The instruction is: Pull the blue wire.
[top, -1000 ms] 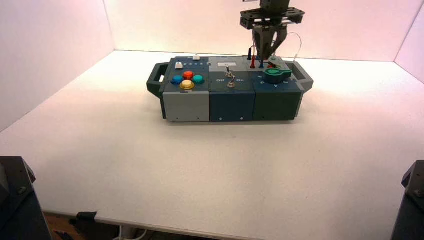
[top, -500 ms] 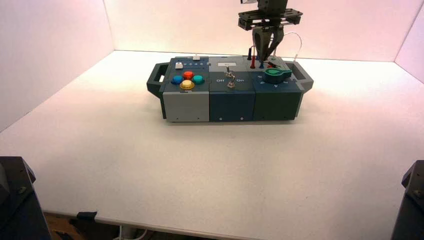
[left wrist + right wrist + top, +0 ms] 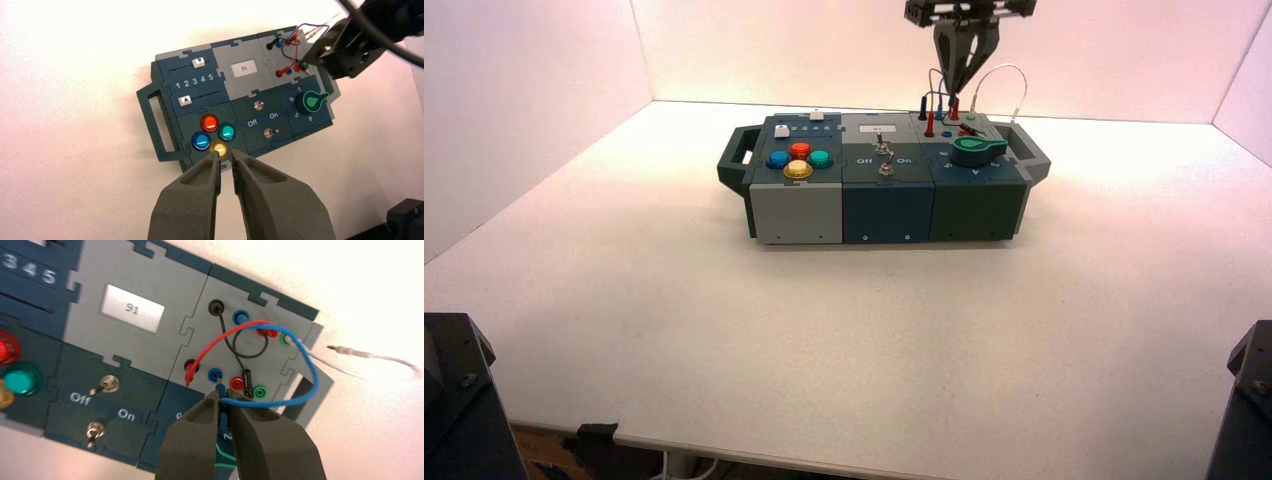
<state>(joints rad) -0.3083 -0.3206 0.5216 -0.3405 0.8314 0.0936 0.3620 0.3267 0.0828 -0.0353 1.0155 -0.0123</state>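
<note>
The blue wire (image 3: 312,372) arches over the grey socket panel at the back right of the box (image 3: 884,200). My right gripper (image 3: 224,402) is shut on its blue plug (image 3: 220,389), which hangs free just above the empty blue socket (image 3: 215,375). The wire's other end runs down to the sockets near the panel's far edge. In the high view the right gripper (image 3: 959,88) is raised above the box's back right corner, with the blue wire (image 3: 938,92) hanging below it. My left gripper (image 3: 226,156) hovers high in front of the box, empty, its fingers partly open.
A red wire (image 3: 220,337) and a short black wire (image 3: 235,347) cross the same panel. A white looped wire (image 3: 1004,72) has one end lying loose off the box (image 3: 350,352). A green knob (image 3: 977,150) sits in front of the sockets; buttons, toggles and sliders lie to its left.
My right gripper has risen from the socket panel, lifting the blue plug out of its socket and drawing the blue wire up. The left arm has not moved.
</note>
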